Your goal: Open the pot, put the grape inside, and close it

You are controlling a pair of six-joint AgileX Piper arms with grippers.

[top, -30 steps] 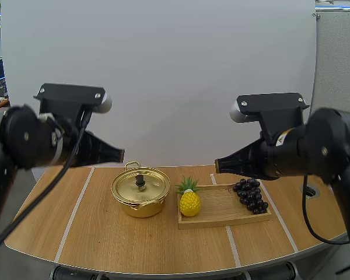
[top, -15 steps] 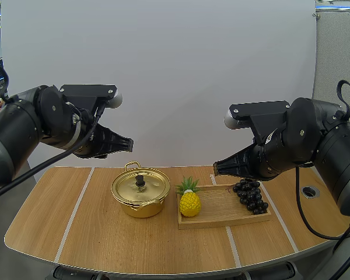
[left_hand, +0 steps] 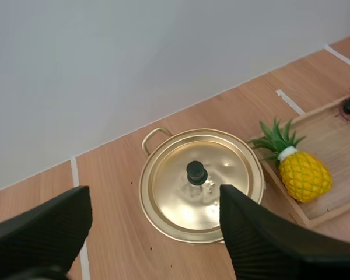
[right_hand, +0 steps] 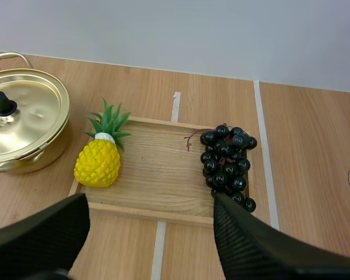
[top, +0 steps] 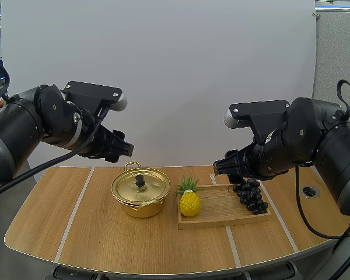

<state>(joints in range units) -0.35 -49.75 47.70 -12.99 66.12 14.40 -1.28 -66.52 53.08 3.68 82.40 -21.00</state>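
Count: one pot (top: 140, 198), lid (top: 140, 185) on, one black knob (top: 140, 181) at the lid's centre; one tray (top: 221, 207); one pineapple (top: 189, 202); one bunch of grapes (top: 251, 195); two arms, all over one table (top: 105, 239). The pot stands left of the tray, just beside it and not touching. The pineapple lies on its side at the tray's left end, and the grapes lie at its right end. The high view gives height: the left gripper (top: 125, 150) hangs above and left of the pot, and the right gripper (top: 223, 167) is raised over the tray's far side, both well clear of the table. The wrist views give the gap. The left fingers (left_hand: 44, 227) stand wide apart with ribbed faces inward, and the knob shows between them, below. The right fingers (right_hand: 251, 245) are likewise wide apart, holding nothing. They frame the tray, with the grapes just beside one fingertip and well below it, untouched. The right wrist view adds a thin stem (right_hand: 192, 139) on the bunch, pointing left toward the pineapple. The left wrist view adds a loop handle (left_hand: 154, 137) on the pot's far side.
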